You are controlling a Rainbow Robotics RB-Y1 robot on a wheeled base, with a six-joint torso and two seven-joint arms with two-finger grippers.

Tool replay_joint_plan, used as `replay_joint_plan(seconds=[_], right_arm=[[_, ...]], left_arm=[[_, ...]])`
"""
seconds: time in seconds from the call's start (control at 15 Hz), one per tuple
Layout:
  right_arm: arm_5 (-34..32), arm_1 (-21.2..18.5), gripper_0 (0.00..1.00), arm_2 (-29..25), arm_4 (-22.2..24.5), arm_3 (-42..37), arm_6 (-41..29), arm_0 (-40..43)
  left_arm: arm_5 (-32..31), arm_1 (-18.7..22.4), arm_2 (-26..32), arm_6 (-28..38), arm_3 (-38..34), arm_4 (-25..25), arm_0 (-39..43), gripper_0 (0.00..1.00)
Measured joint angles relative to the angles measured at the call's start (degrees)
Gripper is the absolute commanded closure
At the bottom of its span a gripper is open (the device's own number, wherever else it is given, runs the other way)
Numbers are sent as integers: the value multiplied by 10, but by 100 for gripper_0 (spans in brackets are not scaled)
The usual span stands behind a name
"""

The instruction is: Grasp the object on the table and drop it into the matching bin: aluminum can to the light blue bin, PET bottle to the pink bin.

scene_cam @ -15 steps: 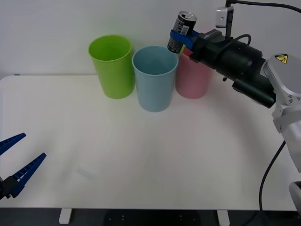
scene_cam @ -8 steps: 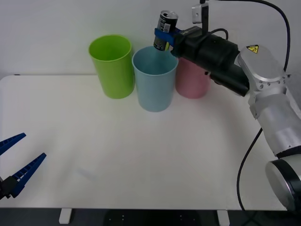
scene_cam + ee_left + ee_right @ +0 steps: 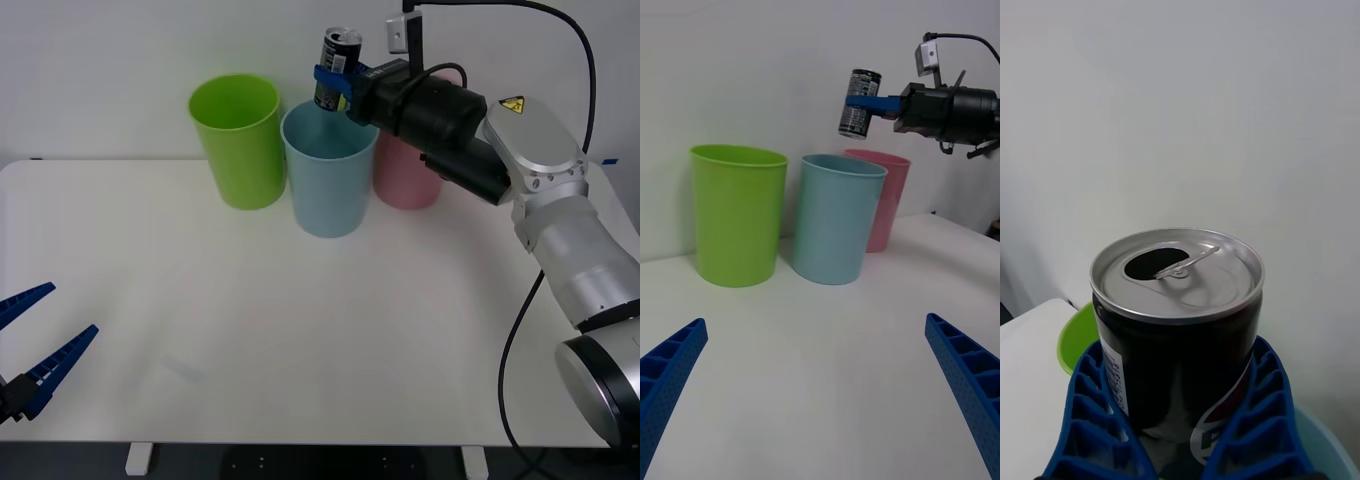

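Small dark grey-black aluminum can (image 3: pixel 336 69) with silver top and pull tab: held aloft, slightly tilted, above the far rim of the tall light blue plastic bin (image 3: pixel 329 167), clear of it. Right gripper (image 3: pixel 333 82): blue ribbed fingers clamped on the can's sides; lower can body hidden between them in the right wrist view. Tall pink plastic bin (image 3: pixel 409 172): just beside the blue bin, partly hidden behind the right arm. Lime green plastic bin (image 3: pixel 240 141): on the blue bin's other side. Left gripper (image 3: pixel 32 342): high over the white table (image 3: pixel 300 330), well apart from the blue bin, jaws spread wide, cut off by the picture's edge.
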Motion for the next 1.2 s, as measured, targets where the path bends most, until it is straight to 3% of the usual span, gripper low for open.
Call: replay_joint_plan(seconds=[0.07,0.13,0.93,1.2], right_arm=[[0,0,17,0,0,0,1,0],[0,0,0,-1,0,0,4,0],[-2,-11,0,-2,-36,-2,14,7],[-4,-32,0,-1,-44,-53,16,50]], left_arm=[[0,0,0,0,0,0,0,0],[0,0,0,0,0,0,0,0],[0,0,0,0,0,0,0,0],[0,0,0,0,0,0,0,0]])
